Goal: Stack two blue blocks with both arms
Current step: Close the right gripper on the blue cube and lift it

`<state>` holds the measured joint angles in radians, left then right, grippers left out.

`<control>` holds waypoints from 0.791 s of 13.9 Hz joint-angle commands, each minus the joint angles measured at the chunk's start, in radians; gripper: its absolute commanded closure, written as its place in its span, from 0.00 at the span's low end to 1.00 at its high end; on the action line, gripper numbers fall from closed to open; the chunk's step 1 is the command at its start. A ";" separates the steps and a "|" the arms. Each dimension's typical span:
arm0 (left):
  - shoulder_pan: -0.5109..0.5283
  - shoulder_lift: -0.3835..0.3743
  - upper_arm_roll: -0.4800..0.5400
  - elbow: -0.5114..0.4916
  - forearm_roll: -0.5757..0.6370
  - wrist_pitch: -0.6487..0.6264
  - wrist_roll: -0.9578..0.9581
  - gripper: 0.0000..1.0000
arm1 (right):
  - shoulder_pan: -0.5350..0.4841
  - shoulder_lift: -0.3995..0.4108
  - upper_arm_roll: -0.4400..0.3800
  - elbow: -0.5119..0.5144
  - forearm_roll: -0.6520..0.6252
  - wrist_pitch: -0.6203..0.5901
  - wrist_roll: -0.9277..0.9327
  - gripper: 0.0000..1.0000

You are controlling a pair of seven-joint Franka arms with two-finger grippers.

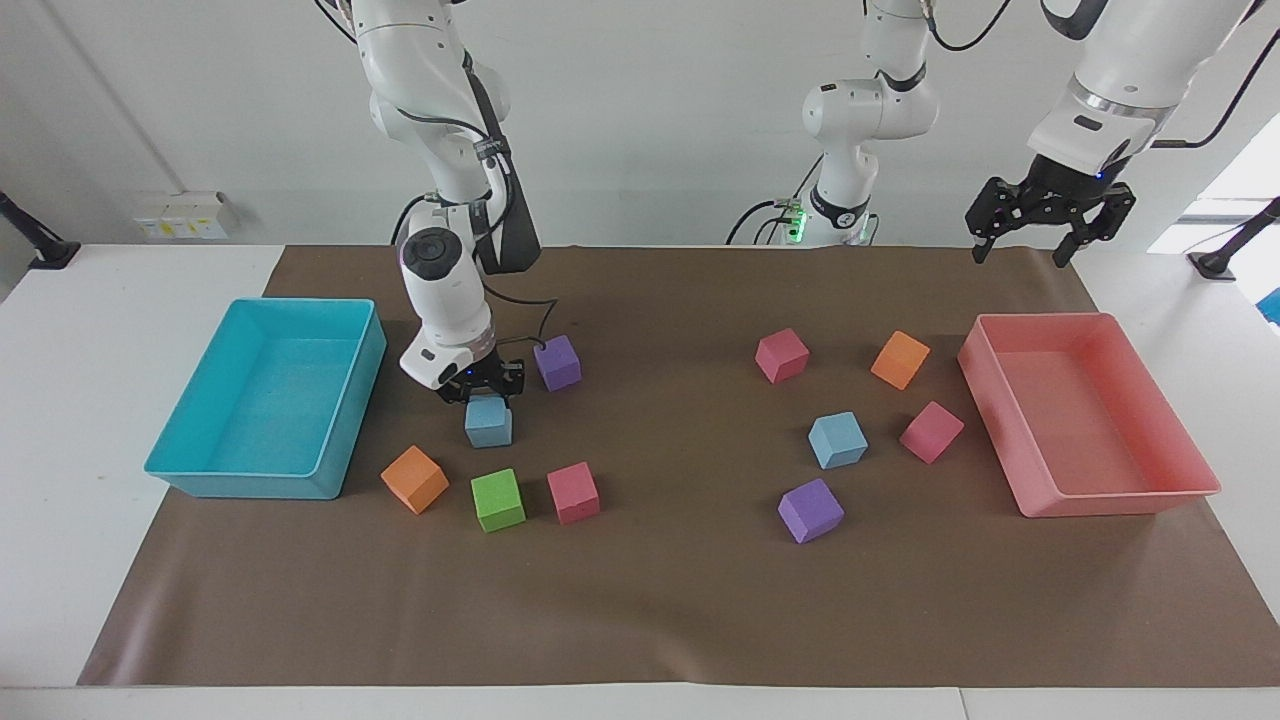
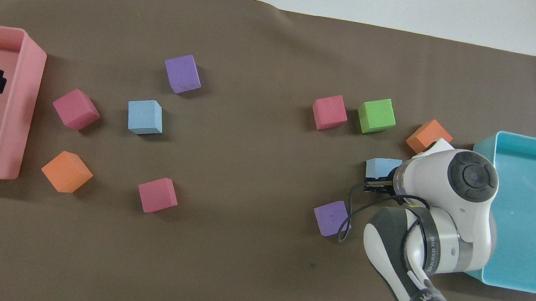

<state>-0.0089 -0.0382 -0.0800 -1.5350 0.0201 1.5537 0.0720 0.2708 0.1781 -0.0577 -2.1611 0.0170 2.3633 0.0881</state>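
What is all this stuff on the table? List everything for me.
blue blocks: two, sky-blue, one in the right gripper's grip, one near the pink tray
purple cubes: two, one at each end
pink cubes: three, scattered
orange cubes: two, one near each tray
green cube: one, beside a pink cube
turquoise tray: one, right arm's end
pink tray: one, left arm's end
mat: one, brown, under everything
right gripper: black, closed on a blue block
left gripper: black, open, raised, waiting

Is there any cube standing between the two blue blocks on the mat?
Nothing visible: the mat is bare between the blue block in the right gripper and the free blue block. A purple cube lies beside it, off the line.
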 commanded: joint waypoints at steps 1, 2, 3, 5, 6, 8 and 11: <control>0.014 -0.012 -0.007 -0.007 -0.008 -0.014 0.005 0.00 | 0.004 -0.022 -0.001 0.044 0.008 -0.045 0.044 1.00; 0.012 -0.012 -0.007 -0.007 -0.008 -0.014 0.005 0.00 | 0.005 -0.028 0.001 0.062 0.008 -0.079 0.059 1.00; 0.012 -0.012 -0.007 -0.007 -0.008 -0.014 0.005 0.00 | 0.005 -0.037 0.001 0.084 0.008 -0.104 0.076 1.00; 0.014 -0.012 -0.007 -0.007 -0.008 -0.014 0.005 0.00 | 0.005 -0.051 0.001 0.128 0.008 -0.163 0.087 1.00; 0.014 -0.012 -0.007 -0.007 -0.008 -0.014 0.005 0.00 | 0.005 -0.055 0.001 0.153 0.008 -0.195 0.087 1.00; 0.014 -0.012 -0.007 -0.007 -0.008 -0.014 0.005 0.00 | 0.005 -0.063 0.001 0.208 0.008 -0.271 0.087 1.00; 0.014 -0.012 -0.007 -0.007 -0.008 -0.015 0.005 0.00 | 0.005 -0.060 0.001 0.320 0.009 -0.399 0.087 1.00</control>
<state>-0.0089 -0.0382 -0.0801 -1.5350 0.0201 1.5532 0.0720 0.2721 0.1112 -0.0562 -1.9123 0.0170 2.0366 0.1569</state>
